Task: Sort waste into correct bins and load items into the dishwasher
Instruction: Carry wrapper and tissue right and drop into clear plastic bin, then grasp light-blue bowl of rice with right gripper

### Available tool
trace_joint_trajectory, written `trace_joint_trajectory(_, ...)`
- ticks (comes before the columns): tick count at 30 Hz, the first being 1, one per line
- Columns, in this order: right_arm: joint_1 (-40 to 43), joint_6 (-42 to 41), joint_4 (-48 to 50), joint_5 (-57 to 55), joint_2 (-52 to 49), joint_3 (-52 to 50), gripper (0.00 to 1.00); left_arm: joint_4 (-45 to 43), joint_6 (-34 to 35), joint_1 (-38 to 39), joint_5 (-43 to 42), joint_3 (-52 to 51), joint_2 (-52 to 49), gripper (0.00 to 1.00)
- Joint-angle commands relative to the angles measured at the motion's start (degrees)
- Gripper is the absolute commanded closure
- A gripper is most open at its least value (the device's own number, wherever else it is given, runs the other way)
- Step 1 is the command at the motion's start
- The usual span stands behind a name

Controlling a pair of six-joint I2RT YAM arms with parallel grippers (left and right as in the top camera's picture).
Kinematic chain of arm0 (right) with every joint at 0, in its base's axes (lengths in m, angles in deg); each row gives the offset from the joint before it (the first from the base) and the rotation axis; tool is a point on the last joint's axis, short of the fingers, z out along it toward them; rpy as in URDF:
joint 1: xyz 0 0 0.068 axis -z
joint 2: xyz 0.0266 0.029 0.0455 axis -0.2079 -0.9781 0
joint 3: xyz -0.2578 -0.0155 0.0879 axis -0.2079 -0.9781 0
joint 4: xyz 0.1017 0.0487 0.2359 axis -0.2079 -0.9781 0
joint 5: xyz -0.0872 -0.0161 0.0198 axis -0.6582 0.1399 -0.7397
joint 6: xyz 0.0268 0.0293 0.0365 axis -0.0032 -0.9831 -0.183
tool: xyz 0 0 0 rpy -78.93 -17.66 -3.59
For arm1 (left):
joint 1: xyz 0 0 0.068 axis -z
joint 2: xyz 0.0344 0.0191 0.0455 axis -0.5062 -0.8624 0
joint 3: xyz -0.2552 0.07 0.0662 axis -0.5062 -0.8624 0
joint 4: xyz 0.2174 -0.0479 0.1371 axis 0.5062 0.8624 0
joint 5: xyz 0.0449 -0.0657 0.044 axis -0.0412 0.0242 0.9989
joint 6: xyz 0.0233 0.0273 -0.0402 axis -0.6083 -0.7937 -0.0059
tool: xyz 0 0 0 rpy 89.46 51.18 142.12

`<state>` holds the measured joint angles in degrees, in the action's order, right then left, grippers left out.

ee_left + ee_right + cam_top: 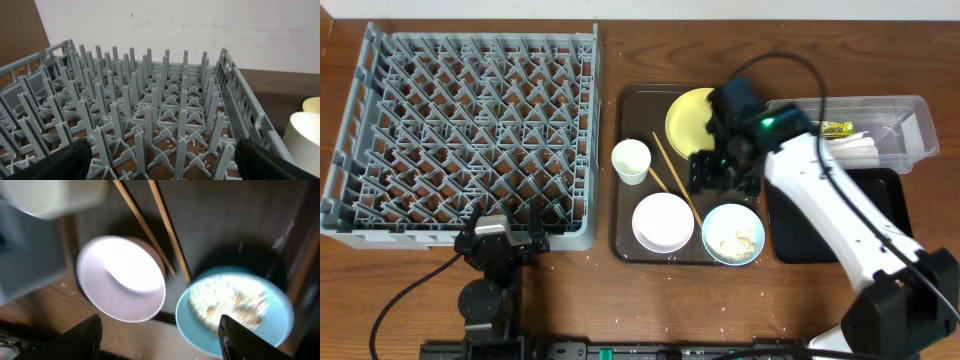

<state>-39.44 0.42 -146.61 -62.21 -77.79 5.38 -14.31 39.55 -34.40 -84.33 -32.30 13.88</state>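
My right gripper (716,172) hangs open and empty over the brown tray, above the light blue bowl (732,233) with rice-like food scraps (736,241). The right wrist view shows its open fingers (157,337) over the gap between the white bowl (121,277) and the blue bowl (235,311), with the chopsticks (161,227) beyond. The white bowl (663,222), white cup (631,160), chopsticks (675,180) and yellow plate (686,118) lie on the tray. My left gripper (501,240) rests open at the front edge of the grey dish rack (460,120).
The dark brown serving tray (640,105) sits mid-table. The clear tub (920,130) at the back right holds the yellow-green wrapper (835,127) and white napkin (858,149). The black tray (892,200) lies in front of it, partly under my right arm. Rice grains dot the rack floor (190,142).
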Motion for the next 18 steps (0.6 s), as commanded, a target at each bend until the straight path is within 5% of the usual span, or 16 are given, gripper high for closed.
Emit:
trace_joint_trajectory(1,-2.29,-15.93,5.4,-6.73,0.0,-7.67,0.4,1.9,-0.79,-0.22,0.48,-1.16,0.26,0.08)
trace_joint_trajectory(9,-2.6,-19.93,12.04,-7.06,-1.57,-15.45,0.46,1.9,-0.81,-0.22,0.48,-1.16,0.26,0.08)
trace_joint_trajectory(18,-1.81,-17.51,14.32,-3.08,-6.51,-15.5,0.82,1.9,-0.79,-0.22,0.48,-1.16,0.26,0.08)
